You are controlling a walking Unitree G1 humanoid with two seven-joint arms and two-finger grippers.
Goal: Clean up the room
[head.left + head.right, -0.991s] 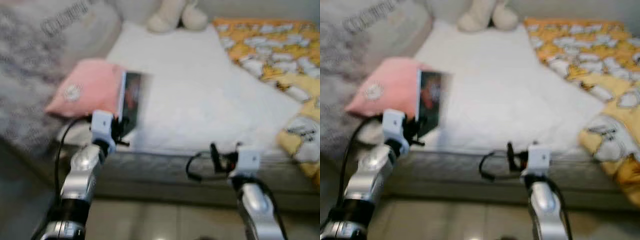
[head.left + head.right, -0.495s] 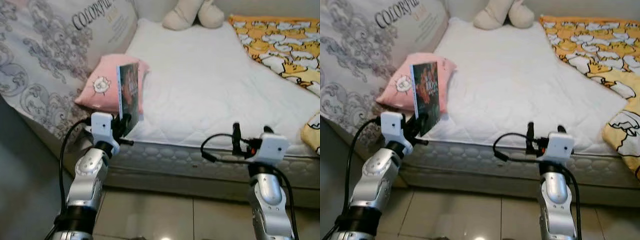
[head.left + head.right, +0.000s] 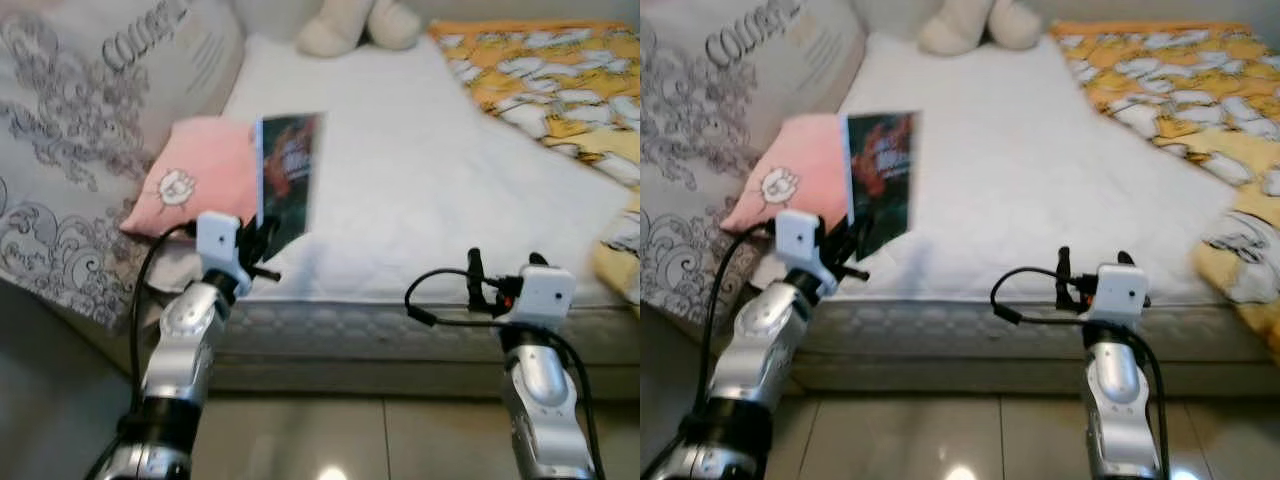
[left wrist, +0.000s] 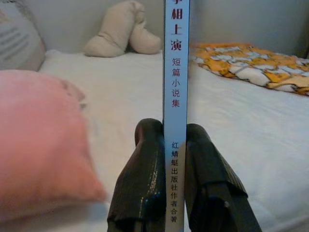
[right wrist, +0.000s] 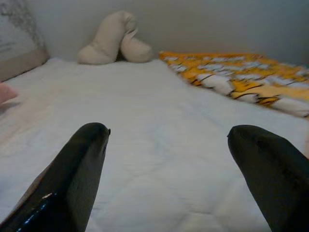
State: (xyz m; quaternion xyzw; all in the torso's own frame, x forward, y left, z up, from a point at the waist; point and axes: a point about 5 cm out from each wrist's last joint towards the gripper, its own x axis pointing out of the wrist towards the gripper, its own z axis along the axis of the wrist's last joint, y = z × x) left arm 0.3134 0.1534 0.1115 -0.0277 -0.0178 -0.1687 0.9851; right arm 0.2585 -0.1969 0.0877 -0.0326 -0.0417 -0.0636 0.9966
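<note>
A thin book [image 3: 288, 178] with a dark green cover and pale blue spine [image 4: 175, 96] stands upright above the near edge of the white mattress [image 3: 420, 190]. My left gripper [image 3: 262, 243] is shut on its lower edge, both black fingers [image 4: 145, 183] pressed against the spine. The book sits just right of a pink pillow [image 3: 195, 180]. My right gripper [image 5: 169, 145] is open with nothing between its fingers, held at the mattress's front edge [image 3: 500, 290].
A large grey patterned cushion [image 3: 80, 130] leans at the left of the bed. A beige plush toy [image 3: 345, 25] lies at the head. An orange and white patterned blanket [image 3: 550, 90] covers the right side. Glossy tiled floor [image 3: 330, 440] runs below.
The camera has swung and the whole picture shifted. The book stays clamped in my left gripper, now leaning slightly more toward the mattress. My right gripper stays open at the bed's edge.
</note>
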